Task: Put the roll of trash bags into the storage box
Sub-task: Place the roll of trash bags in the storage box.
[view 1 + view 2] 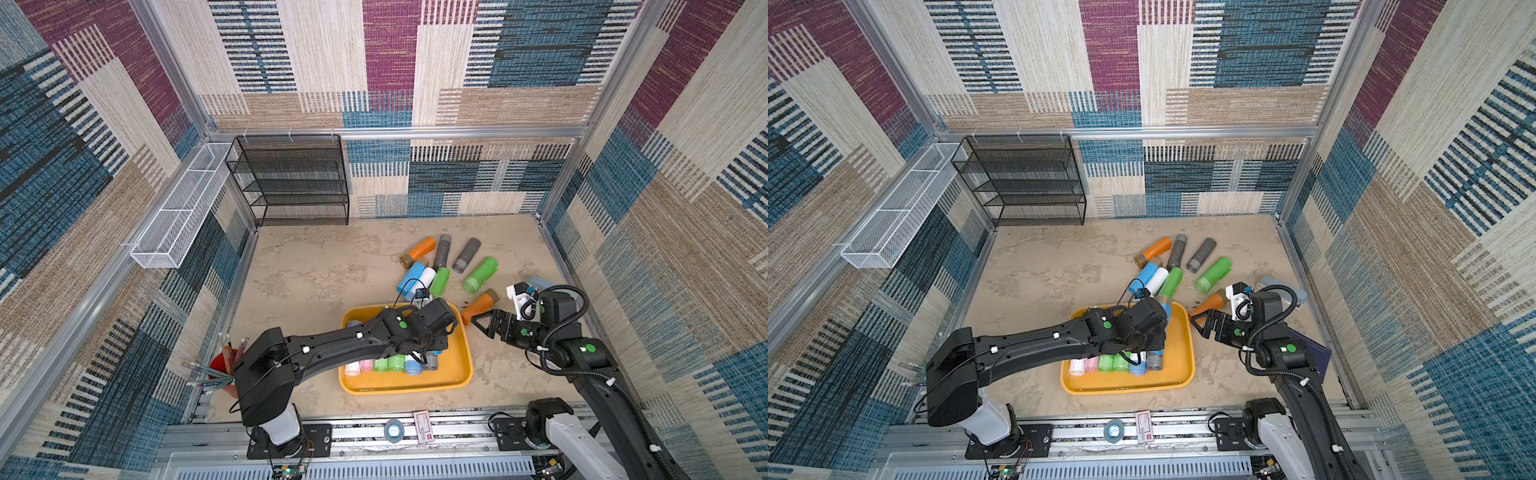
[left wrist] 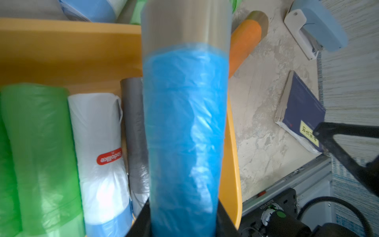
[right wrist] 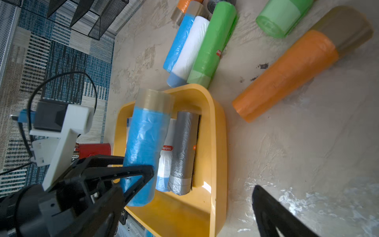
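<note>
My left gripper (image 2: 184, 215) is shut on one end of a blue roll of trash bags (image 2: 184, 123) with a tan band at its far end. The roll (image 3: 145, 139) hangs tilted over the storage box (image 1: 457, 374), a yellow-orange tray, just above a row of several rolls (image 1: 390, 365) lying inside it. A white roll (image 2: 98, 143) and a grey roll (image 2: 133, 127) lie right beside the held one. My right gripper (image 1: 478, 324) stands open and empty beside the box's right rim, close to an orange roll (image 1: 480, 305) on the table.
Several loose rolls (image 1: 440, 266) lie on the table beyond the box. A black mesh rack (image 1: 291, 178) and a white wire basket (image 1: 183, 208) stand at the back left. A red pencil cup (image 1: 224, 370) sits front left. A dark blue book (image 2: 301, 110) lies at the right wall.
</note>
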Controlling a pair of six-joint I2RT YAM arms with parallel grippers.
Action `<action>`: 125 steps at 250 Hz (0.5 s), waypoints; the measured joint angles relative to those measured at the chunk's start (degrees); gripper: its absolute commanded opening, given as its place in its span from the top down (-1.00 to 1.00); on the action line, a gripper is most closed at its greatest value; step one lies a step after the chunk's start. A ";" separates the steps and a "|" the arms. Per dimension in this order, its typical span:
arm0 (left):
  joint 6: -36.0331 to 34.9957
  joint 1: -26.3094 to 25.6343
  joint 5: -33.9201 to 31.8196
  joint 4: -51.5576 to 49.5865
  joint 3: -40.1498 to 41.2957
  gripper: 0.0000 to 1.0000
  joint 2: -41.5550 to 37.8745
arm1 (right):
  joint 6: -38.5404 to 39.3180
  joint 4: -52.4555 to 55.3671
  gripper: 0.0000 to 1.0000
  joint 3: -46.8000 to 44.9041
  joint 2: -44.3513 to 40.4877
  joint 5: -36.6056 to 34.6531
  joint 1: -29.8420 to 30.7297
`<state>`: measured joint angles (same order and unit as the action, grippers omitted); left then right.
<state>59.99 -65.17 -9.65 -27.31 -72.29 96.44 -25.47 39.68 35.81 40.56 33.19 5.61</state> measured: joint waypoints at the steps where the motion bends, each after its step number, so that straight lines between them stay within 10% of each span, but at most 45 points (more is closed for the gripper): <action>1: 0.11 -0.09 -0.09 0.00 -0.04 0.31 0.09 | -0.04 0.00 -0.99 -0.07 -0.07 0.02 0.00; 125: 13.84 -6.40 -8.70 -0.48 -0.79 0.37 6.03 | -1.51 0.11 -0.99 -2.08 -4.22 0.83 0.00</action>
<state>73.82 -71.57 -18.35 -27.79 -73.08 102.48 -26.98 39.79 33.74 36.34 34.02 5.61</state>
